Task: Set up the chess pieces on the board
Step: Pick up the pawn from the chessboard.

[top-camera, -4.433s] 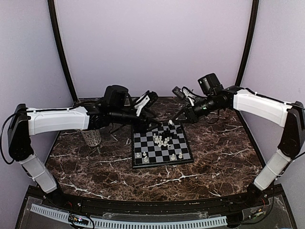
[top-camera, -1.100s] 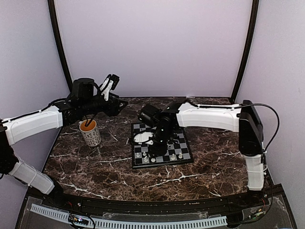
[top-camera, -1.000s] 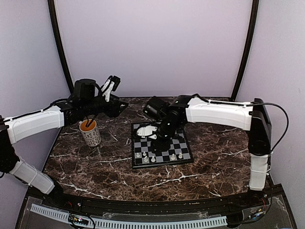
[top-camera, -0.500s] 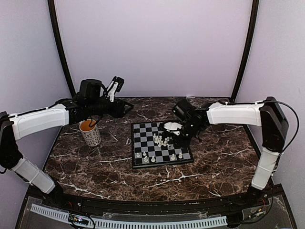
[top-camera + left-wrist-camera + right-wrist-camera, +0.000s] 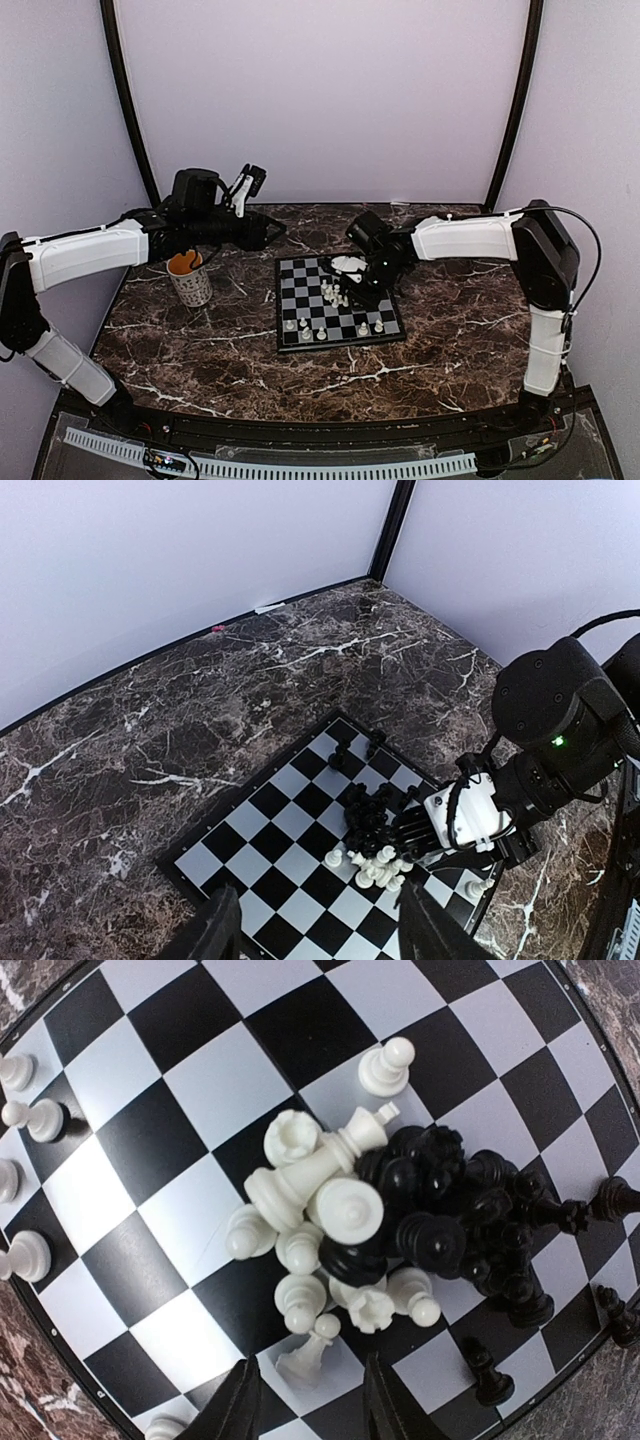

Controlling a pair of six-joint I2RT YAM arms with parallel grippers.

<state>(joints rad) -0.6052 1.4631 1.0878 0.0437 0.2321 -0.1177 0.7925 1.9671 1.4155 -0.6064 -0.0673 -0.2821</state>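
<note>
The board (image 5: pixel 300 302) lies flat in the middle of the marbled worktop (image 5: pixel 450 335). Most of the chess pieces (image 5: pixel 340 1210) sit on it in one jumbled heap, a touch toward 1 o'clock from the board's centre, with white ones tangled against black ones. Several in the heap lie on their sides, among them a tall white piece (image 5: pixel 320 1165). A few white pawns (image 5: pixel 305 330) stand on their own along the 6 o'clock edge of the board. From the right wrist view, some lone black pieces (image 5: pixel 610 1200) stand near the edge beyond the dark side of the heap.

The right arm (image 5: pixel 465 238) reaches in from 3 o'clock, and the right jaws hang over the heap, pointing down at it. Their two fingers (image 5: pixel 240 1400) stand partly apart with only the checks showing between them, so they grip nothing. A toppled white pawn (image 5: pixel 305 1352) lies on the board just ahead of the tips.

The left arm (image 5: pixel 90 255) stretches in from 9 o'clock, raised above the worktop and off the board, near its 10 o'clock corner. The left jaws are spread wide and empty, their fingers (image 5: pixel 215 935) framing the board from above. A mug (image 5: pixel 192 285) with an orange inside stands on the worktop at 9 o'clock of the board, under that arm.
</note>
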